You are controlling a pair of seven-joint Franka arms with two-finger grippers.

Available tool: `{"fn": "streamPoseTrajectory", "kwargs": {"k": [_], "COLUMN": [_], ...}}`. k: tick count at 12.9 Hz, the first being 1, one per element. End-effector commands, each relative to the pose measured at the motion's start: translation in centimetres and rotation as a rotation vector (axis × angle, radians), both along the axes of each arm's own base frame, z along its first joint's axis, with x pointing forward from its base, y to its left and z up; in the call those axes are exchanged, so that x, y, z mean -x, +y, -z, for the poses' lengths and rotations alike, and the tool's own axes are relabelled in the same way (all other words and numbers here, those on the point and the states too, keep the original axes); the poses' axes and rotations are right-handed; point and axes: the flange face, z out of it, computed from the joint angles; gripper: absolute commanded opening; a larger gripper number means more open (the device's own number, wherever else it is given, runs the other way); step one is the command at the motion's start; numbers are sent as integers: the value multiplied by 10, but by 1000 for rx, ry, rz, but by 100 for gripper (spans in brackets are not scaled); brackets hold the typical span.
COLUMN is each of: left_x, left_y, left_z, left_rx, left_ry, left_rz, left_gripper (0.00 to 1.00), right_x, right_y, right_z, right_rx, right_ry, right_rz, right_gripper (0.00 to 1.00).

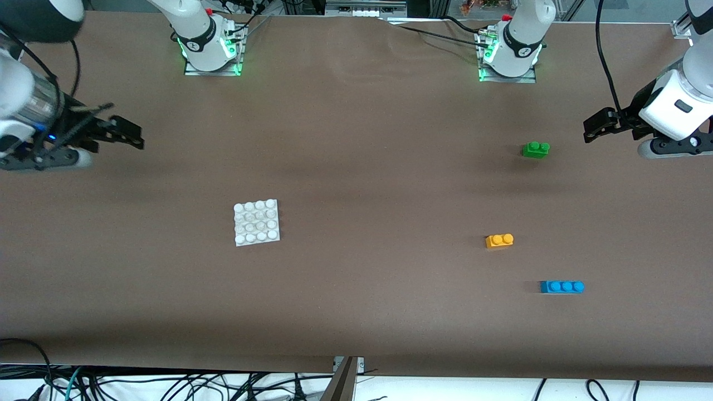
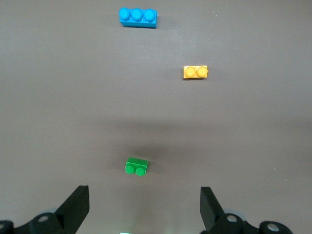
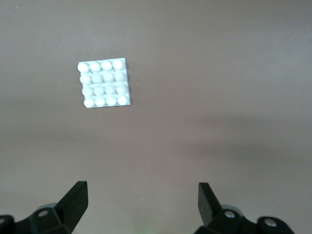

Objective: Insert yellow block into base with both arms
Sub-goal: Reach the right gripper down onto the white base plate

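Step in hand, by judgement: start position, nothing gripped, right arm's approach just begun.

Small orange-yellow plastic brick with two round studs [image 1: 499, 240]: resting on the brown table covering [image 1: 356, 312], toward the left arm's end, studs up. Long axis running roughly along the table from one arm's end to the other, very slightly skewed. Nearer the front camera than the green two-stud brick [image 1: 536, 149], farther than the longer blue three-stud brick [image 1: 561, 286]; well apart from both.

Flat white square studded plastic plate [image 1: 256, 223]: toward the right arm's end, studs up, slightly rotated (edges not square to the table edge), well apart from the yellow brick.

Left gripper [image 1: 591, 129]: raised over the left arm's end of the table, near the green brick, fingers spread wide, empty. Right gripper [image 1: 129, 136]: raised over the right arm's end, fingers spread wide, empty.

Next move, likely: left gripper over the yellow brick, fingers across the short sides of the long axis; right gripper to the white plate for steadying.
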Motion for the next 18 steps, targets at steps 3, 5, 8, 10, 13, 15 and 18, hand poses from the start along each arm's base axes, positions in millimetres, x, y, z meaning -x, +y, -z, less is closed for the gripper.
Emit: {"fn": "streamPoseTrajectory", "kwargs": {"k": [3,5,8,10,13,15,18], "left_x": [-3,-3,-3,-3,-3,-3,-3], "left_y": [0,0,0,0,0,0,-1], "left_z": [-6,-6,-6,-6,-6,-6,-6], "left_rx": [26,26,26,26,26,26,26], "left_ry": [4,4,4,4,4,4,4], "left_rz": [16,16,16,14,14,14,16], "left_gripper": [100,100,100,100,100,100,100], "right_x": [-16,-26,-30,-20,-8,-7,-6], "right_y": [52,63,66,72,88,97,105], "right_z": [96,135,196,240,290,310,332], "right_rx": [-4,3,6,0,-16,-26,-36], "right_ry": [-25,-19,-44,-102,-152,-171,-190], "right_rz": [55,64,68,64,47,43,58], "right_gripper": [100,100,100,100,100,100,100]}}
